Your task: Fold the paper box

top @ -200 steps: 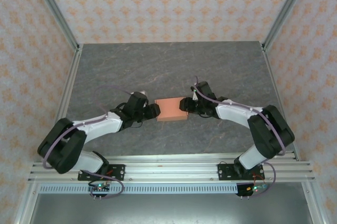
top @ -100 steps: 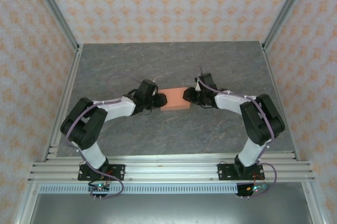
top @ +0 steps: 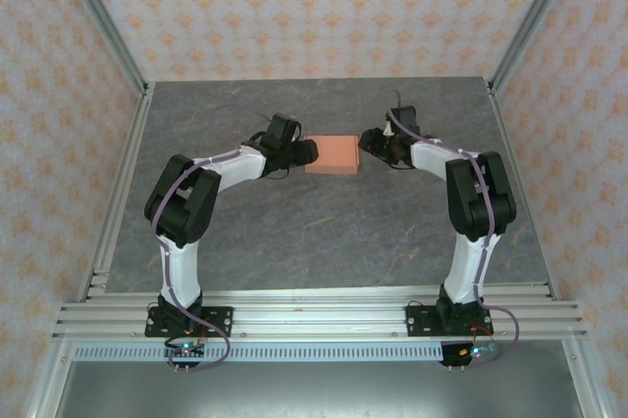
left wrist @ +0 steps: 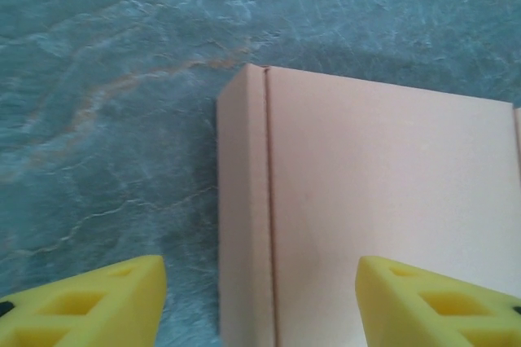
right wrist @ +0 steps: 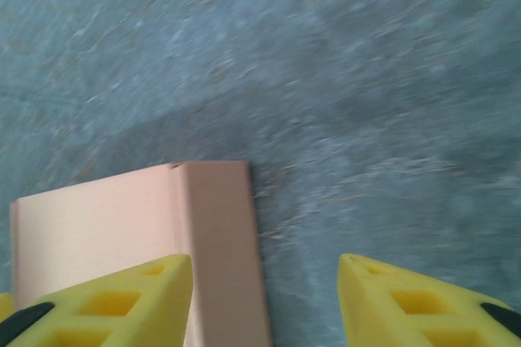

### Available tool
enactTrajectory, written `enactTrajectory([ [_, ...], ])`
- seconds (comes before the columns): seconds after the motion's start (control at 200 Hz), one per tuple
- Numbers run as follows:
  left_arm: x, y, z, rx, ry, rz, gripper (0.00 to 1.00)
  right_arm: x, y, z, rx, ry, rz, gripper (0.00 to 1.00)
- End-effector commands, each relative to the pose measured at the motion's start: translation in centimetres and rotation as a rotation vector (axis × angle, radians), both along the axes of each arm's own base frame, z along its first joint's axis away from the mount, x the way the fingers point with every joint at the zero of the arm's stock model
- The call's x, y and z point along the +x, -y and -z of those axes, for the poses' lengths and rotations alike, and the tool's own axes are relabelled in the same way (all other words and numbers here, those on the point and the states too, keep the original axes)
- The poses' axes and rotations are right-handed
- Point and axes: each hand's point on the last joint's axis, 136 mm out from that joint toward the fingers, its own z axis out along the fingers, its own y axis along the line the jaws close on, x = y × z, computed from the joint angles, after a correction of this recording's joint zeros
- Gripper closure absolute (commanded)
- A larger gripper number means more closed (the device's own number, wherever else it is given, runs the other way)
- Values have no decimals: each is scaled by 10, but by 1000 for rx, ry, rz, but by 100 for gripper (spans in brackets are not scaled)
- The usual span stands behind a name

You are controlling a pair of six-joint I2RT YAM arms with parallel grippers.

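Left fingers [left wrist: 89, 302] and right fingers [right wrist: 106, 302] stand spread, pinching nothing; your salmon-orange flat card box [top: 331, 154] lies lengthwise between them, a short end facing each, equally near.

One box [top: 331, 154], one tabletop [top: 324, 232], two arms [top: 226, 168].
Each arm carries one pincer, left pincer [top: 309, 152] and right pincer [top: 365, 140], both upper centre of the frame; each has two yellow fingers [left wrist: 81, 302], four in all.
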Motion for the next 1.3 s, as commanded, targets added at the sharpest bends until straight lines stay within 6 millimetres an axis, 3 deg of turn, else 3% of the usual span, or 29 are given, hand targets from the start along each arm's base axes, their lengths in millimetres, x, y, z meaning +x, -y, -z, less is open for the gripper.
enactTrajectory([
  [0.0,-1,-30,-53,115,134,-35,33,-7,27,-59,-137,129,21,47],
  [0.12,-24,-67,-85,221,260,-101,27,-33,64,-96,-348,225,82,41],
  [0.225,-52,-111,-110,357,369,-198,19,-57,103,-125,-548,296,177,32],
  [0.35,-83,-162,-132,504,459,-335,14,-85,150,-145,-737,358,335,22],
  [0.385,-90,-173,-133,529,470,-362,12,-92,160,-145,-774,368,368,18],
  [0.42,-96,-184,-133,543,472,-396,0,-98,169,-144,-798,374,400,13],
  [0.575,-114,-231,-120,562,419,-537,0,-117,195,-131,-860,367,525,0],
  [0.676,-119,-257,-113,619,395,-592,0,-124,202,-110,-857,368,566,1],
  [0.796,-109,-260,-92,691,432,-470,0,-127,199,-89,-843,407,547,1],
  [0.896,-98,-255,-75,617,467,-406,0,-121,190,-71,-823,448,475,1],
  [1.001,-87,-254,-58,585,445,-372,0,-109,184,-63,-783,506,440,1],
  [1.136,-80,-268,-41,528,458,-405,0,-95,177,-53,-719,550,392,1],
  [1.296,-73,-245,-26,500,490,-262,0,-90,178,-36,-657,565,363,1],
])
